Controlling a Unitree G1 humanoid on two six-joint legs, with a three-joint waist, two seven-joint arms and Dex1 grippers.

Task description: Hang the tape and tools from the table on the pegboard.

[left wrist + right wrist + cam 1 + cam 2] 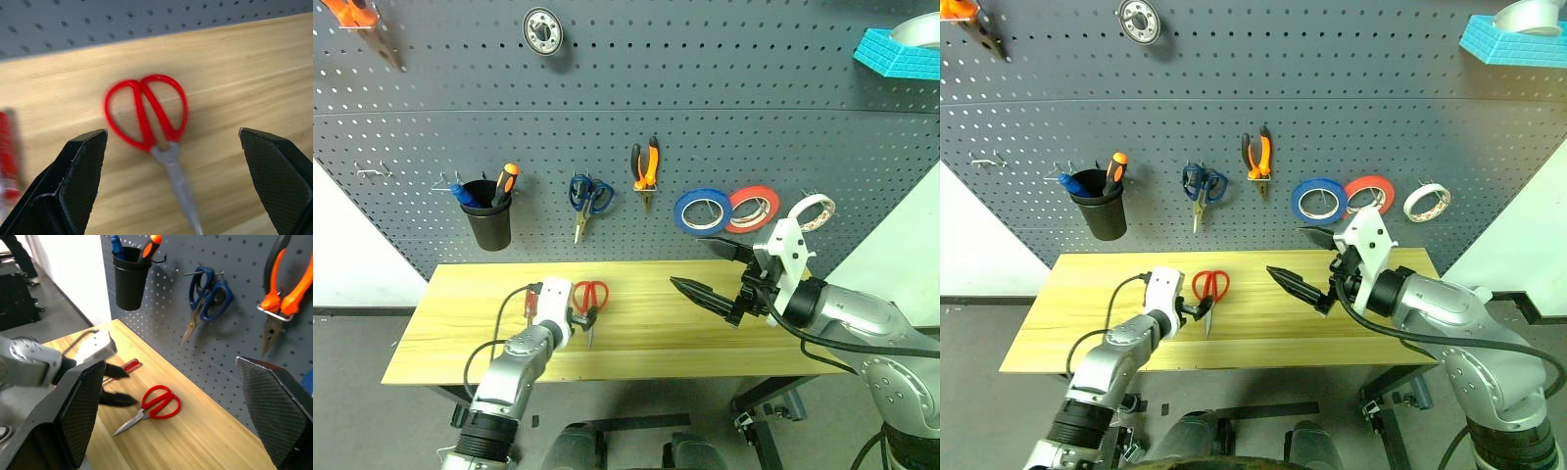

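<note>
Grey pegboard [626, 137] rises behind the wooden tabletop [705, 343]. On it hang the orange-handled pliers [646, 168] and the cream tape roll [811, 211]. Red scissors [590, 300] lie flat on the tabletop, with the red screwdriver [129, 365] just beside them. The left gripper [583, 320] sits low at the scissors' blades, fingers spread, touching nothing. The right gripper [710, 269] hovers above the tabletop, fingers spread and empty.
</note>
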